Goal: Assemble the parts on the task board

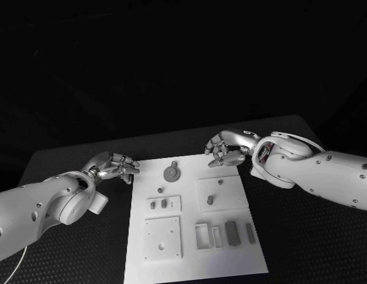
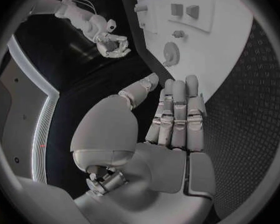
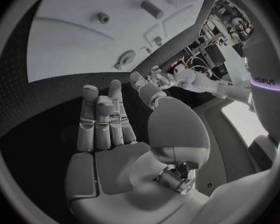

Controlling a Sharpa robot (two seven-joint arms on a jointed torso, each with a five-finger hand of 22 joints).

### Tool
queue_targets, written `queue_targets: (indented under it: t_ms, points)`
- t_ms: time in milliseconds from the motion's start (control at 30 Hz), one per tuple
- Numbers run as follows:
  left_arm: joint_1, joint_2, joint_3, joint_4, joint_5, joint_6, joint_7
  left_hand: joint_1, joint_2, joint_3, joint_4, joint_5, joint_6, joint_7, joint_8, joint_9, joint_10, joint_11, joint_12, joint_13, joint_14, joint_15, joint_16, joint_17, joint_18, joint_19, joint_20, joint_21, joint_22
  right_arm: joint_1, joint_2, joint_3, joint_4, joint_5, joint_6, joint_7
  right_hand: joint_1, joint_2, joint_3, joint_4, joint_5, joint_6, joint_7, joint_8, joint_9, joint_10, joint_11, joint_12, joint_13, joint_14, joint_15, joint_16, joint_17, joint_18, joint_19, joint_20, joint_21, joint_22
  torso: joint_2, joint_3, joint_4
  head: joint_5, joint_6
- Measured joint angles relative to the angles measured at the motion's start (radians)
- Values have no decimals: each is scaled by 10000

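White against the black table (image 1: 72, 157), the task board (image 1: 196, 219) lies between our two arms in the head view. On it we see a round grey gear-like disc (image 1: 172, 173) near the far edge, a raised square plate with two small grey parts (image 1: 158, 204), another square plate (image 1: 223, 194) carrying two grey parts, a blank square plate (image 1: 163, 238) nearer us, and a row of slotted frames and dark bars (image 1: 230, 232). Our left hand (image 1: 115, 165) hovers just beside the board's far left corner, fingers curled in, grasping nothing we can see. Our right hand (image 1: 229, 152) hangs over the far right corner, fingers also curled, nothing visibly in it.

From the left wrist, our left hand (image 2: 171, 124) shows its fingers lying together, empty, pointing toward the board (image 2: 227, 50) and the disc (image 2: 170, 52); the right hand (image 2: 112, 45) hangs beyond.

From the right wrist, our right hand (image 3: 109, 124) is likewise empty, the board (image 3: 84, 50) and disc (image 3: 126, 58) ahead, the left hand (image 3: 162, 77) beyond
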Motion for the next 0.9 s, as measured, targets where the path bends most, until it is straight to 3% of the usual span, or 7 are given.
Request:
queue_targets:
  t_ms: [133, 200, 267, 333, 467, 667, 900]
  points:
    - [-2, -68, -1, 84, 434, 212, 318, -118, -13, 0, 0, 0, -4, -4, 46, 12, -127, 17, 0, -25, -91, 90, -226, -95, -5, -118, 46, -178, -123, -13, -207, -166, 271, -905, 209, -67, 20, -20, 17, -17, 0, -1, 1, 0, 15, -62, 50, -360, -407, -48, 47, -2, -10, -15, -52, 51, 0, 0, -33, -50, -12, -27, 24]
    - [-2, -86, -3, 106, 585, 306, 444, -721, -402, -359, 72, -175, -46, 44, 48, 6, -750, 216, -180, -174, -932, 344, -815, -338, -85, -861, 291, -580, -300, -9, -287, -234, 456, -1357, 338, -122, 360, -218, 126, 53, 76, -1, 1, 0, 57, -295, -73, -981, -896, 12, 190, -4, -64, -13, -53, 53, 0, 0, -47, -75, -18, -37, 31]
    - [-5, -90, -3, 123, 682, 364, 528, -1150, -121, -596, 7, -286, -348, 20, 6, 0, -2006, 366, 979, -595, -1844, 951, -2004, -808, -66, -1917, 817, -1290, -891, -7, -358, -284, 597, -1726, 458, -178, 394, -236, 138, 48, 31, -1, 1, 60, 73, -263, -13, -1539, -1905, 214, 429, -125, -234, -12, 35, 63, 0, 0, -63, -98, -26, -44, 38]
    - [-7, -88, -3, 126, 788, 419, 607, -1239, 140, -830, -291, -330, -409, 17, 54, 40, -2059, 371, 1082, -836, -1629, 1138, -2721, -1043, -63, -1881, 977, -1631, -1351, -5, -422, -357, 706, -2151, 610, -264, 394, -236, 164, 1, 31, 36, -36, 60, 73, -148, 104, -1758, -2439, 268, 416, -147, -322, -12, 45, 69, 0, 0, -79, -118, -32, -45, 41]
    - [-8, -74, -3, 118, 919, 493, 711, -1111, 283, -1151, -346, -329, -446, 54, 133, 68, -1821, 406, 788, -1160, -1160, 1152, -3506, -1111, -63, -1636, 1015, -1973, -1890, -10, -441, -550, 806, -2836, 905, -444, 394, -236, 164, 1, 31, 40, -33, 60, 73, -43, 348, -1858, -3454, 281, 411, -147, -452, -14, 76, 59, 0, 0, -102, -158, -38, -39, 41]
    - [-12, -59, -3, 119, 1048, 551, 797, -1023, 371, -1286, -317, -329, -481, 90, 133, 67, -1710, 425, 588, -1349, -1028, 1145, -3879, -980, -68, -1582, 985, -1999, -2158, -10, -407, -611, 775, -3522, 1143, -679, 425, -267, 136, -27, 31, 70, -3, 60, 35, 40, 432, -1858, -4305, 295, 425, -147, -562, -29, 116, 67, -57, 0, -127, -205, -44, -45, 22]
    - [-12, -54, -4, 142, 1118, 583, 841, -1023, 371, -1338, -319, -329, -481, 90, 159, 50, -1589, 476, 534, -1413, -958, 1145, -3996, -902, -67, -1546, 1021, -1999, -2249, -52, -287, -757, 560, -3941, 1234, -866, 434, -276, 136, -27, 31, 70, -3, 60, 10, 90, 482, -1858, -4789, 295, 425, -147, -623, -30, 115, 68, -115, 0, -128, -207, -35, -78, -12]
